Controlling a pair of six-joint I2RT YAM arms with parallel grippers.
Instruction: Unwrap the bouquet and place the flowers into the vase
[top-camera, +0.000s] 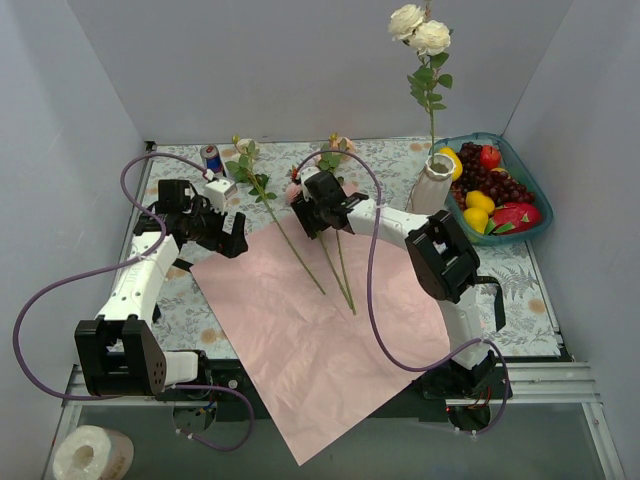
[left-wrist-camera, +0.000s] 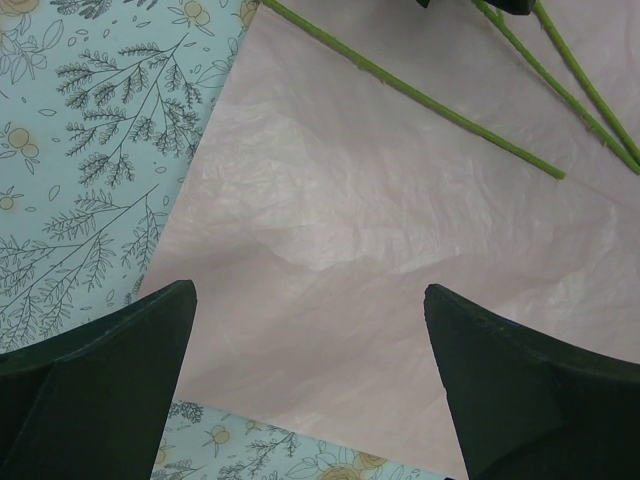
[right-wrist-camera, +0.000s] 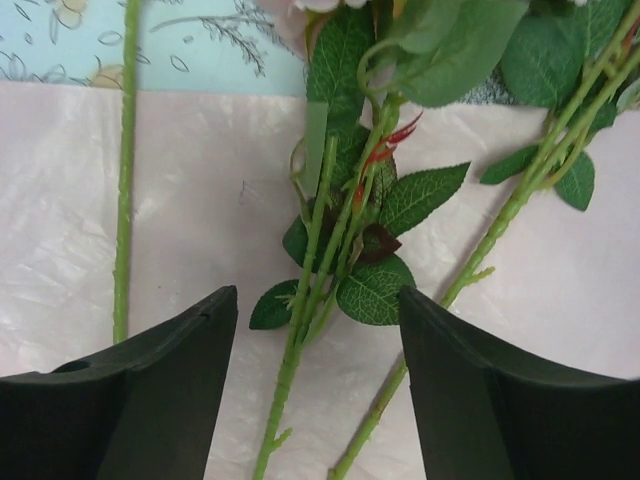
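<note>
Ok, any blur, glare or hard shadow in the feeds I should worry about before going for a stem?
Top view: even light, soft shadows, all sharp; the white blooms look slightly bright. Left wrist: a faint sheen on the pink paper, stems crisp. Right wrist: leaves crisp, fingers dark with little detail.

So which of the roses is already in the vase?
The tall stem with two white blooms, standing upright in the whitish ribbed vase at the back right. The other stems lie flat across the pink paper.
</note>
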